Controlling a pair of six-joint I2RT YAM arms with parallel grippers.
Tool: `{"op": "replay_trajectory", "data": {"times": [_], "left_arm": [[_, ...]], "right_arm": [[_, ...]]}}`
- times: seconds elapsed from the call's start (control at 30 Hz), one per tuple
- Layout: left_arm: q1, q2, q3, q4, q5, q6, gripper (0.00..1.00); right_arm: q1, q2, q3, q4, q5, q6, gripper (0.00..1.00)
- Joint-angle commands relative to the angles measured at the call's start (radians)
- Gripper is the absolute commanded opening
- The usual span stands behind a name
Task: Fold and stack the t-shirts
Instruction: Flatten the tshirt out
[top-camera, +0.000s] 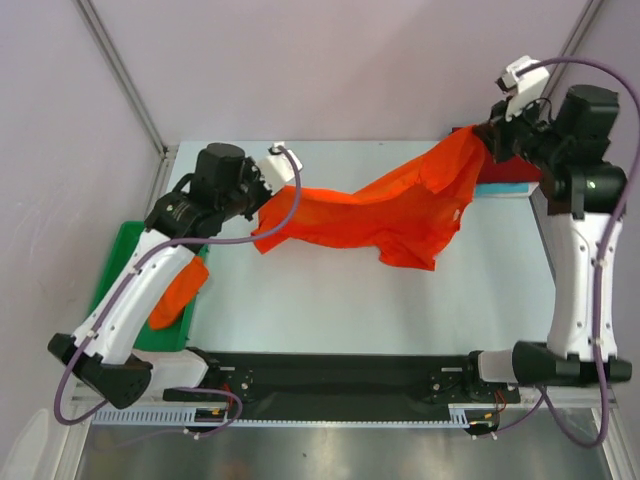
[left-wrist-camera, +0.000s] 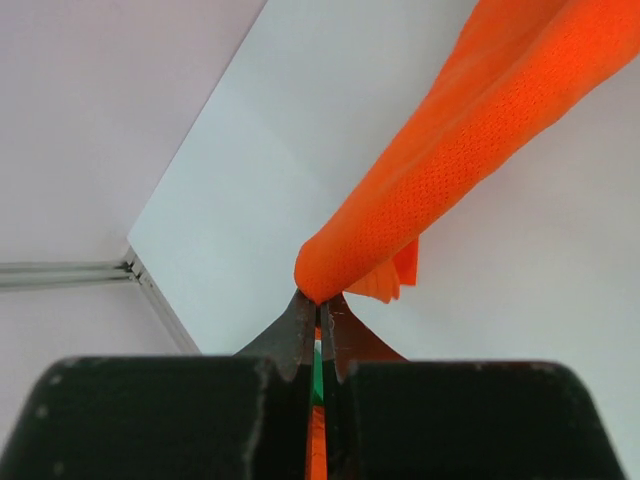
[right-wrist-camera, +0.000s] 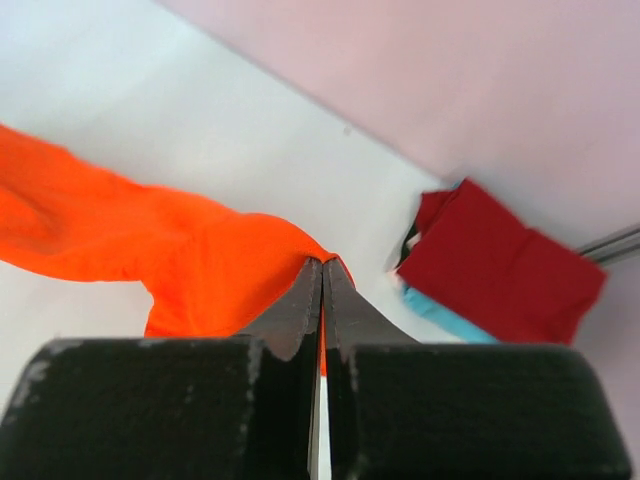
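- At left pincer (left-wrist-camera: 320, 302): jaws fully closed, pinching 1 end of orange shirt (top-camera: 390, 205).
- Right pincer (right-wrist-camera: 322, 262): jaws closed on the opposite end.
- Shirt stretched between the 2 pincers, sagging over table (top-camera: 350, 310).
- Dark red shirt (right-wrist-camera: 500, 260) folded atop turquoise shirt (right-wrist-camera: 440, 318), far right corner.
- 2nd orange shirt (top-camera: 180, 290) in green tray (top-camera: 125, 250), left side.

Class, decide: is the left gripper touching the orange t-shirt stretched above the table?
Touching. The left wrist view shows the left gripper pinching the bunched end of the stretched orange t-shirt, with cloth caught between its shut jaws.
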Motion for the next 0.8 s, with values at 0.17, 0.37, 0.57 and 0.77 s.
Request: {"op": "replay_trajectory", "data": {"times": [0.17, 0.37, 0.57, 0.77], "left_arm": [[0.003, -0.168, 0.136, -0.092, 0.007, 0.014, 0.0], [0.006, -0.191, 0.24, -0.116, 0.012, 0.021, 0.0], [0.023, -0.151, 0.138, -0.032, -0.044, 0.03, 0.0], [0.07, -0.093, -0.114, 0.265, -0.104, 0.07, 0.0]], "right_arm": [[0.002, -0.253, -0.043, -0.019, 0.028, 0.041, 0.0], [0.002, -0.307, -0.046, -0.015, 0.022, 0.055, 0.0], [0.002, -0.276, -0.133, 0.123, 0.042, 0.127, 0.0], [0.003, -0.094, -0.143, 0.281, 0.047, 0.158, 0.0]]}}
